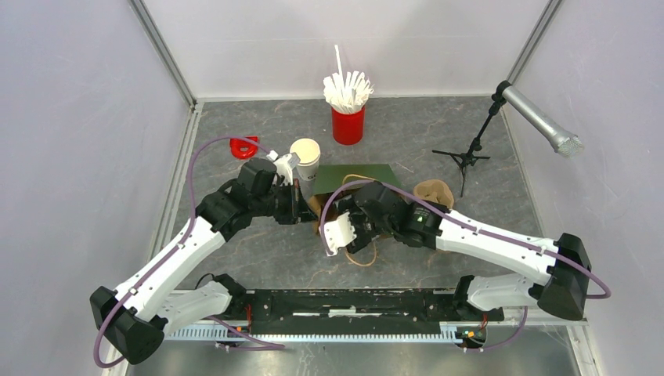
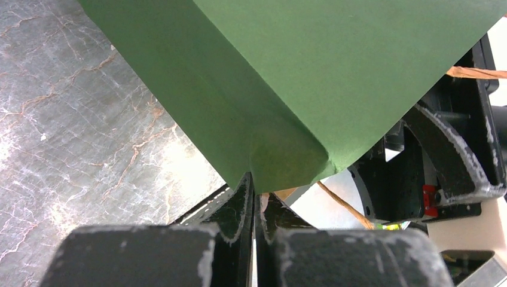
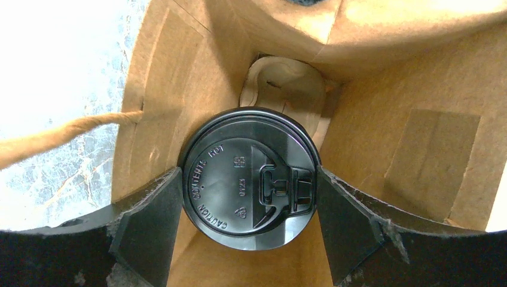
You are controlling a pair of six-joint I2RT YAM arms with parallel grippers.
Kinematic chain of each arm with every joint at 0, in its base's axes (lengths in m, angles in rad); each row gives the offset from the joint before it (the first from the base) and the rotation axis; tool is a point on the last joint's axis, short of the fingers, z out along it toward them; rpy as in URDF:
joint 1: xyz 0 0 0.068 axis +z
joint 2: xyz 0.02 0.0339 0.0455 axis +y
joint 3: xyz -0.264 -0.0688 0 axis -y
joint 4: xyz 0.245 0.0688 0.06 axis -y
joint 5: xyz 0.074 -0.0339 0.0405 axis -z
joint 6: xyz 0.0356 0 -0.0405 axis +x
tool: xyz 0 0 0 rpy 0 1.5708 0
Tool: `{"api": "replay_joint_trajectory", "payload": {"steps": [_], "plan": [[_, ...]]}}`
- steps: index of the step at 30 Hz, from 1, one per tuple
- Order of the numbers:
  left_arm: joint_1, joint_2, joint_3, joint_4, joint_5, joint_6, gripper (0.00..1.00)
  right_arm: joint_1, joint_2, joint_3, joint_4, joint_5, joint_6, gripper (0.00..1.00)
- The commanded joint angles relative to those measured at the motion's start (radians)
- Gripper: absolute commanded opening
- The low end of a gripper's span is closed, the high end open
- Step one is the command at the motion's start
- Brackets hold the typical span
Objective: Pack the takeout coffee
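The takeout coffee shows in the right wrist view only by its round black lid [image 3: 250, 179], seen from above, down inside a paper bag with a brown inside [image 3: 388, 119]. My right gripper [image 3: 248, 200] reaches into the bag, one finger against each side of the lid. In the top view the bag is dark green [image 1: 356, 174] and lies at the table's middle, with my right gripper [image 1: 343, 225] at its mouth and the cup hidden. My left gripper [image 2: 258, 197] is shut on the green bag's [image 2: 335, 72] edge, and shows in the top view [image 1: 307, 205] too.
A lidless stack of white cups [image 1: 306, 157] stands just behind the left gripper. A red cup of white sticks [image 1: 348, 124] is at the back. A red object [image 1: 244, 146] lies back left, a brown paper piece [image 1: 434, 192] right of the bag, a microphone stand [image 1: 470, 153] further right.
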Motion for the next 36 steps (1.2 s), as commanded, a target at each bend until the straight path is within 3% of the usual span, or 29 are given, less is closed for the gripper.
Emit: {"api": "replay_joint_trajectory", "payload": {"steps": [1, 8, 28, 36], "plan": [[-0.003, -0.011, -0.009, -0.003, 0.043, 0.051, 0.02, -0.045, 0.006, 0.005, 0.032, -0.117, -0.017, 0.62], [-0.003, -0.023, -0.029, -0.003, 0.036, 0.065, 0.02, -0.071, -0.012, -0.054, 0.079, -0.131, -0.021, 0.62], [-0.003, -0.031, -0.042, 0.01, 0.056, 0.024, 0.02, -0.074, -0.015, -0.184, 0.261, 0.008, -0.113, 0.6], [-0.003, -0.035, -0.045, 0.022, 0.067, 0.007, 0.02, -0.074, -0.018, -0.185, 0.256, 0.022, -0.135, 0.6]]}}
